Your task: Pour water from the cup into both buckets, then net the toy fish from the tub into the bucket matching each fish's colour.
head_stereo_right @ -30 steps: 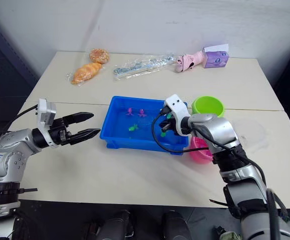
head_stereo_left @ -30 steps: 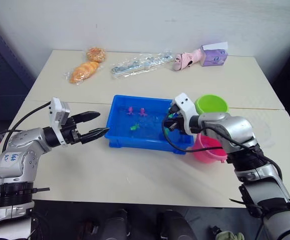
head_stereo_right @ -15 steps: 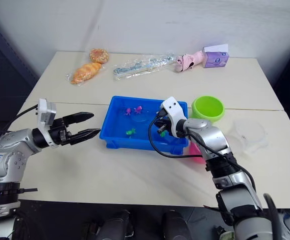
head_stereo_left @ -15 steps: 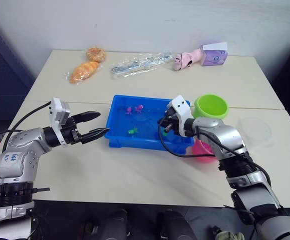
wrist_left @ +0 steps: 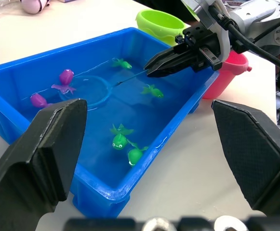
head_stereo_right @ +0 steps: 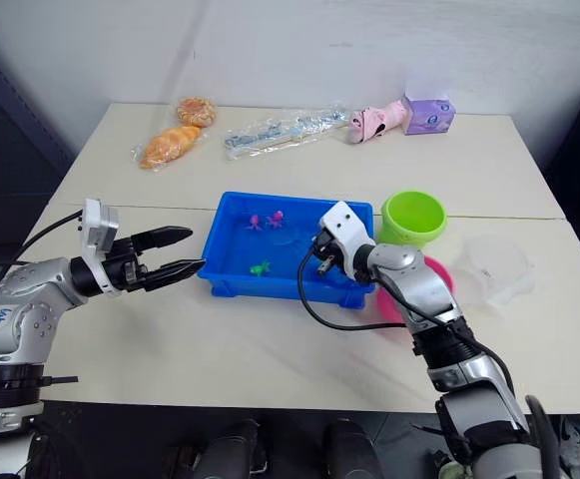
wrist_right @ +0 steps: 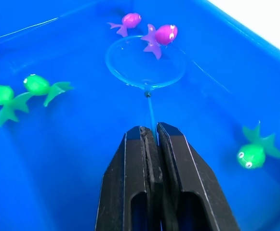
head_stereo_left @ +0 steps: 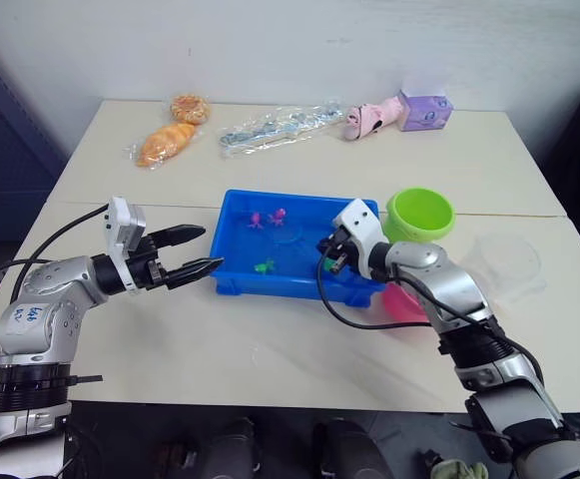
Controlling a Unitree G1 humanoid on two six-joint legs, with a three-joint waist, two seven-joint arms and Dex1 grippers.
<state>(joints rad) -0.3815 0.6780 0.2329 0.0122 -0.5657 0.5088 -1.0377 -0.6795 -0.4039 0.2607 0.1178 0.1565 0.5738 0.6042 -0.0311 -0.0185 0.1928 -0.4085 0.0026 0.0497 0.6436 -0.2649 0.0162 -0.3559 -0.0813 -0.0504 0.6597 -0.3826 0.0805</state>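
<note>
Right gripper [wrist_right: 152, 137] clamped on the net [wrist_right: 146, 65] handle, hoop submerged in the tub [wrist_left: 14, 77], a pink fish [wrist_right: 162, 35] touching its far rim

My right gripper [wrist_right: 150, 139] now sits lower, toward the tub's [head_stereo_left: 232, 274] near edge, partly covering the pink bucket [head_stereo_right: 431, 271]; the net [wrist_right: 146, 62] lies in the water beside two pink fish [wrist_right: 165, 33].
</note>
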